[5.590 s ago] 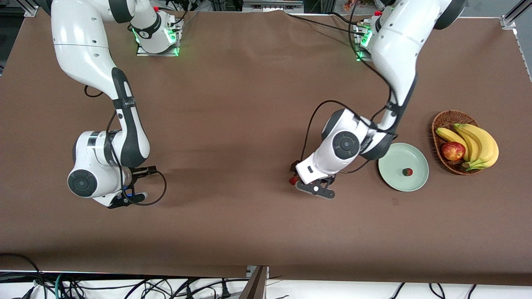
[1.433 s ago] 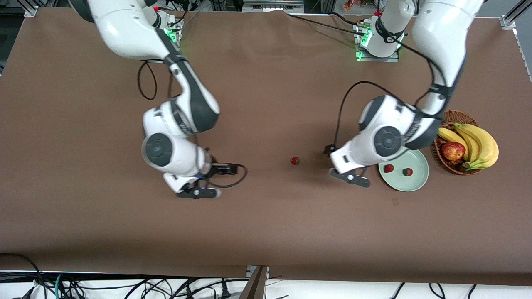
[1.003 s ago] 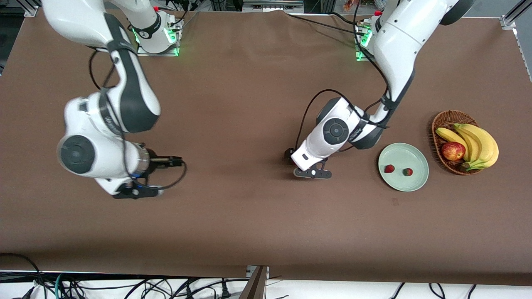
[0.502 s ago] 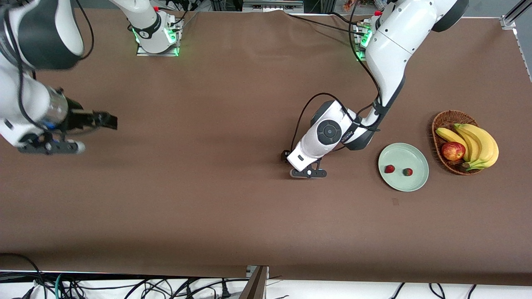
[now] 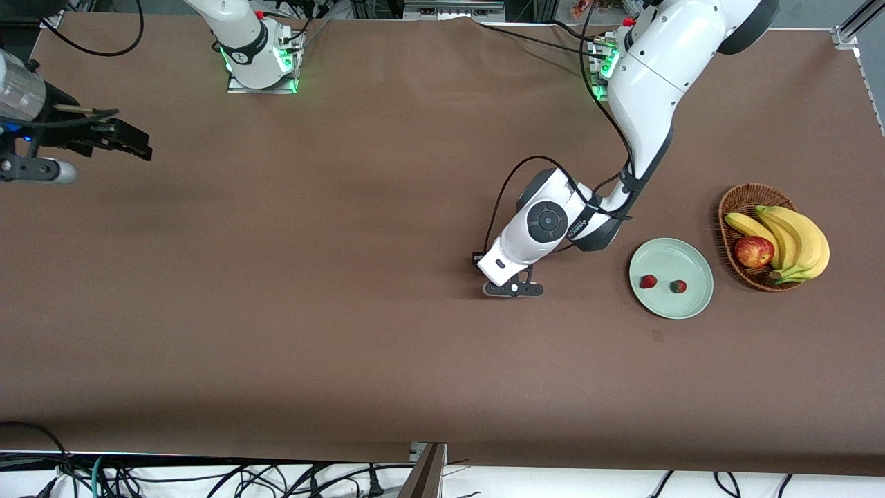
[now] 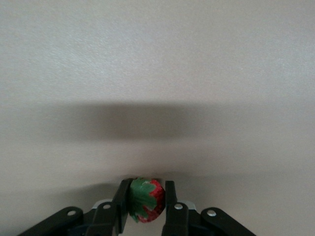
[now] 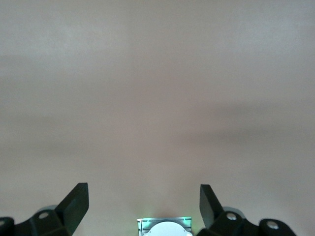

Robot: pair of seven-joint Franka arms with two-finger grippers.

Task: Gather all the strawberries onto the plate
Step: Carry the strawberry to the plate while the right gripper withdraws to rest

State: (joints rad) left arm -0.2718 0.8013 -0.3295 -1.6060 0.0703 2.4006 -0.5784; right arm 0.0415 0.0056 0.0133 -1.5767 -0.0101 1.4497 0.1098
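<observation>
In the left wrist view a red strawberry (image 6: 147,202) with a green cap sits pinched between the fingers of my left gripper (image 6: 146,187), which is shut on it. In the front view that gripper (image 5: 513,289) is low over the brown cloth beside the plate, and the hand hides the berry. Two more strawberries (image 5: 648,281) (image 5: 679,286) lie in the pale green plate (image 5: 681,257). My right gripper (image 5: 33,169) hangs open and empty over the right arm's end of the table, and in its own wrist view (image 7: 142,197) nothing is between its fingers.
A brown wicker basket (image 5: 734,200) with bananas (image 5: 802,238) and a red apple (image 5: 753,251) stands beside the plate, toward the left arm's end. The right arm's base (image 7: 165,227) shows in the right wrist view.
My left gripper has come down around the strawberry lying on the cloth and shut on it. The right arm has swung away toward its own end of the table, its gripper still open.
</observation>
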